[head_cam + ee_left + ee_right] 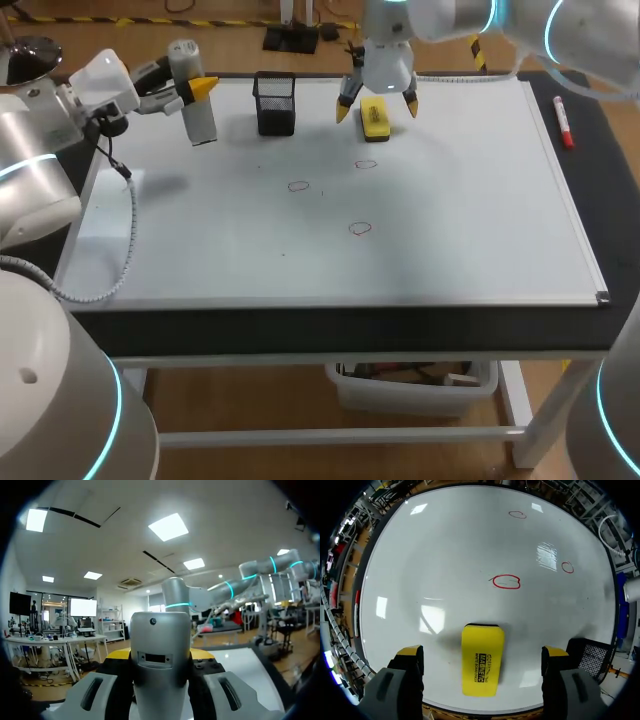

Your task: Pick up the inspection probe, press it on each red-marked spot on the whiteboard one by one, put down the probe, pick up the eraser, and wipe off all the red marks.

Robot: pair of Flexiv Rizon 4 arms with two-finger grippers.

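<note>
My left gripper is shut on the inspection probe, a grey cylinder held upright over the far left corner of the whiteboard. In the left wrist view the probe fills the space between the fingers of that gripper. My right gripper hangs open just above the yellow eraser at the board's far middle. The eraser lies between the spread fingertips of the right gripper, untouched. Three red circles mark the board's middle.
A black mesh pen holder stands between the probe and the eraser, close beside my right gripper. A red marker lies on the black table strip past the board's right edge.
</note>
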